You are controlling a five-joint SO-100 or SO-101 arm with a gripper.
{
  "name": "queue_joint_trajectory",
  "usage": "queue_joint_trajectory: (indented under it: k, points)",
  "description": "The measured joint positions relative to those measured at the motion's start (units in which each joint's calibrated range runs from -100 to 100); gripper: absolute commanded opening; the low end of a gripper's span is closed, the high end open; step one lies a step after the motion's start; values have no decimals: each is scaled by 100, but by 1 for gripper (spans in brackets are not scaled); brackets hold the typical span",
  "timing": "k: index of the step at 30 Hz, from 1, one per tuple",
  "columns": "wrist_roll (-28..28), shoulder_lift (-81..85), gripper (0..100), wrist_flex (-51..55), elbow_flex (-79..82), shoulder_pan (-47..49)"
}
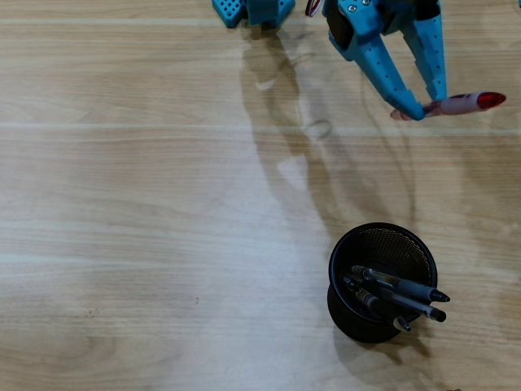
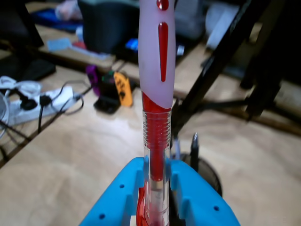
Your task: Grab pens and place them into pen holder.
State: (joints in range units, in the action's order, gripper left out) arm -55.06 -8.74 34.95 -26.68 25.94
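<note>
My blue gripper (image 1: 419, 110) hangs at the upper right of the overhead view, shut on a red and clear pen (image 1: 466, 103) whose red tip points right. In the wrist view the same pen (image 2: 159, 94) rises from between the two blue fingers (image 2: 197, 197), pinched at its clear barrel; the gripper (image 2: 157, 188) fills the bottom edge. The pen holder (image 1: 381, 281), a round black mesh cup, stands at the lower right with three dark pens (image 1: 399, 295) leaning in it, tips over its right rim. Its rim shows behind the fingers as the pen holder (image 2: 207, 174).
The other arm's blue gripper (image 1: 252, 10) sits at the top centre of the light wooden table (image 1: 146, 228). Beyond the table edge in the wrist view lie a power strip with cables (image 2: 42, 101) and a dark metal stand (image 2: 221, 61).
</note>
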Motion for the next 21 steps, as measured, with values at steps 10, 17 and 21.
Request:
queue_joint_trajectory:
  k: [10, 17, 21]
  points:
    - [161, -611, 2, -2206, 53, -153]
    - [161, -1247, 2, -2569, 36, -217]
    - [161, -1798, 2, -2984, 53, -343]
